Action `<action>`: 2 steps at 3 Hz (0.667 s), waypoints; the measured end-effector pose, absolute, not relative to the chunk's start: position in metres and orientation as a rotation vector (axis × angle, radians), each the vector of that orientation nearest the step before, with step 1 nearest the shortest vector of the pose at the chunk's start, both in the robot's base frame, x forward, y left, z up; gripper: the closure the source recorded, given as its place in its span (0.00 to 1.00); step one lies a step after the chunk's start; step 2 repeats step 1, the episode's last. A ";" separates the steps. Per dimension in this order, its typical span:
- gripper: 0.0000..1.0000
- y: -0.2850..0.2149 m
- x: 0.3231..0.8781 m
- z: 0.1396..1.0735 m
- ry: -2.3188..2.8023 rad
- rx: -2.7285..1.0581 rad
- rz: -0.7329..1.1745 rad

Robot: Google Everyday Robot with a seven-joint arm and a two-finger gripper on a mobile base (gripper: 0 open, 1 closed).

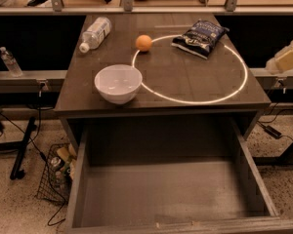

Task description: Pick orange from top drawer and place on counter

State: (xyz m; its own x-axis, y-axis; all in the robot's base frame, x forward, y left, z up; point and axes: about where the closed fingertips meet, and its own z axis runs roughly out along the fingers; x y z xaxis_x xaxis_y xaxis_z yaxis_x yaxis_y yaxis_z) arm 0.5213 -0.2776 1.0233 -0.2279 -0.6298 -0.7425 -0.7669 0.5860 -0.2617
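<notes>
The orange (143, 43) sits on the counter (185, 77), on the far left rim of the glowing white circle. The top drawer (166, 199) is pulled out below the counter and nothing shows inside it. My gripper (283, 61) is at the right edge of the view, beyond the counter's right side and far from the orange. It looks pale and partly cut off by the frame.
A white bowl (118, 83) stands near the counter's front left. A clear plastic bottle (94, 33) lies at the back left. A dark chip bag (199, 37) lies at the back right. A wire basket (56, 174) sits on the floor at left.
</notes>
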 end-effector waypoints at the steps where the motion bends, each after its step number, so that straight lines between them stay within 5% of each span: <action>1: 0.00 -0.278 0.521 1.023 1.944 -1.117 0.199; 2: 0.00 -0.278 0.521 1.023 1.944 -1.117 0.199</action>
